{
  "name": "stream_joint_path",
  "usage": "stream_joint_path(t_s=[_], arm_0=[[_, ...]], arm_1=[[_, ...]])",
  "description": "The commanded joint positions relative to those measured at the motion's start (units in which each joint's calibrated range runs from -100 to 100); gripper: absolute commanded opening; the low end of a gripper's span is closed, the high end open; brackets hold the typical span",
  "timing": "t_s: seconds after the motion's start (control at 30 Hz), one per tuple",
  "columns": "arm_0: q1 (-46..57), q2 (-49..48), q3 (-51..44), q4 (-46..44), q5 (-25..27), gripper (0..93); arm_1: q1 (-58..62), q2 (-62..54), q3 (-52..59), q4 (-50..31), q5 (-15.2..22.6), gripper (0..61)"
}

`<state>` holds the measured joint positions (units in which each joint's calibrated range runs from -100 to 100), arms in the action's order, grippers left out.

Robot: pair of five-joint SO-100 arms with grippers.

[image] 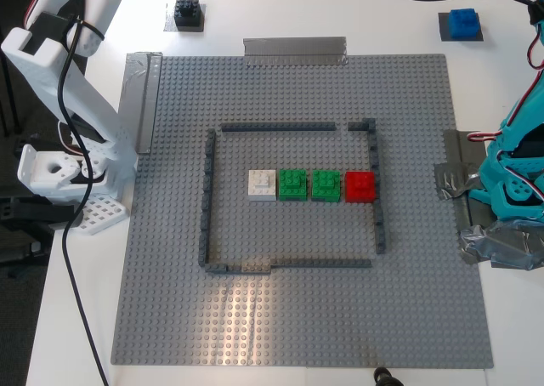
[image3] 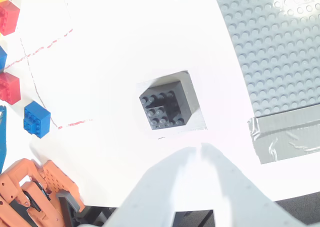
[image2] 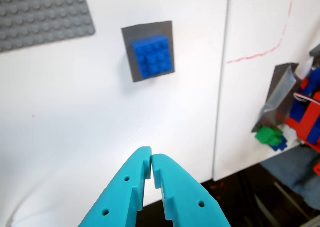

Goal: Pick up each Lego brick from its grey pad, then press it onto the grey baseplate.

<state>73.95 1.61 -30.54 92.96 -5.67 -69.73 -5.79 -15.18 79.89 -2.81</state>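
The black brick [image: 188, 12] sits on its dark grey pad [image: 172, 22] beyond the grey baseplate [image: 297, 318], at the exterior view's far left. The second wrist view shows the black brick [image3: 164, 108] on that pad [image3: 192, 104]. My white second gripper [image3: 197, 148] is shut and empty, a short way back from it. The blue brick [image: 463, 22] sits on its pad [image: 448, 34] at the far right. The first wrist view shows the blue brick [image2: 153, 56] on that pad [image2: 131, 62]. My teal first gripper [image2: 151, 160] is shut and empty, well short of it.
Inside the dark outline [image: 206, 199] stand a white brick [image: 262, 184], two green bricks [image: 293, 184] and a red brick [image: 359, 186]. Silver tape [image: 295, 50] holds the plate's edges. The white arm base [image: 59, 173] and teal arm base [image: 514, 190] flank the plate. Loose bricks [image3: 37, 119] lie on the table.
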Motion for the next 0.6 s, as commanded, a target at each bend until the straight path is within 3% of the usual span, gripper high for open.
stream_joint_path(t_s=[0.0,0.57], arm_0=[[1.8,-0.4,4.8,0.4,1.2,0.0],[1.7,-0.4,4.1,0.4,1.2,0.0]], arm_1=[[23.8,-8.9,27.2,-0.2,-1.3,0.2],[23.6,-8.8,26.4,0.0,-1.1,0.2]])
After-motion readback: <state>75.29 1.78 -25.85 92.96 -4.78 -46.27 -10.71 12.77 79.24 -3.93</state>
